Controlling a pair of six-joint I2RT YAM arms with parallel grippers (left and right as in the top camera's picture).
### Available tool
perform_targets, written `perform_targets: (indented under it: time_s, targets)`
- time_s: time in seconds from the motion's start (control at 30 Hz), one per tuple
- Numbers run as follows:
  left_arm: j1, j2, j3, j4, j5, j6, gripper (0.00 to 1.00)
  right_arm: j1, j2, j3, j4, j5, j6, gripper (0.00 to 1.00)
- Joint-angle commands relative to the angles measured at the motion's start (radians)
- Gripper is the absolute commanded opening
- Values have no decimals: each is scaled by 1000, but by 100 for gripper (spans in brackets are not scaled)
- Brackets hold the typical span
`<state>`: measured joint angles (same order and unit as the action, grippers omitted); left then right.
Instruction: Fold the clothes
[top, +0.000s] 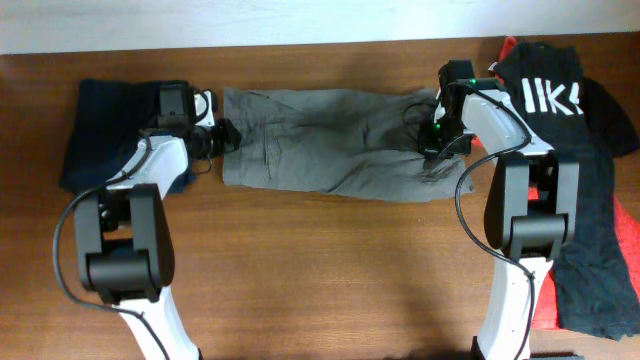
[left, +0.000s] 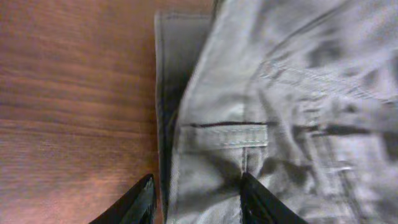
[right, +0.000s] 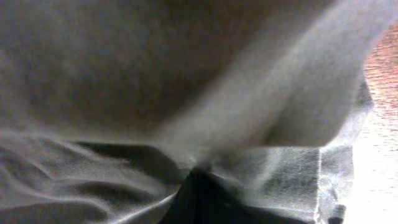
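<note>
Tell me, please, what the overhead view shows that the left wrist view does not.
Only the overhead shows both arms, the right gripper at the far end of the grey-khaki trousers, the dark navy trousers, the black T-shirt and the red garment. Only the left wrist view shows what looks like a pocket slit and stitched seams up close, with the fingers of the left gripper apart astride the cloth's edge. Both show the grey-khaki trousers on the wooden table.
</note>
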<state>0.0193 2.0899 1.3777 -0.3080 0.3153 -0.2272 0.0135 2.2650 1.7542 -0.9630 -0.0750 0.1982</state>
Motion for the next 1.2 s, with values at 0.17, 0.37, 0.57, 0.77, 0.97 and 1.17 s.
perform_targets:
  time_s: [0.17,0.37,0.57,0.77,0.97,1.17]
  targets:
    - [15,107,5,1,29,29,46,-14,-18,-17,-1,47,-8,4]
    - [8,116,5,-19,39,43,50,-14,-18,-17,0,47,-8,4]
    - [-48,150,5,-28,134,42,29,-14,-18,-17,1,46,-8,4]
    - [-6,143,22,-53,166,39,0,-14,-18,-17,-21,45,-8,4]
    - [92,56,63,-173,193,78,0,-5,-18,-17,-67,15,-8,4]
    - [146,-69,68,-254,193,121,0,20,-18,-17,-76,-35,-14,4]
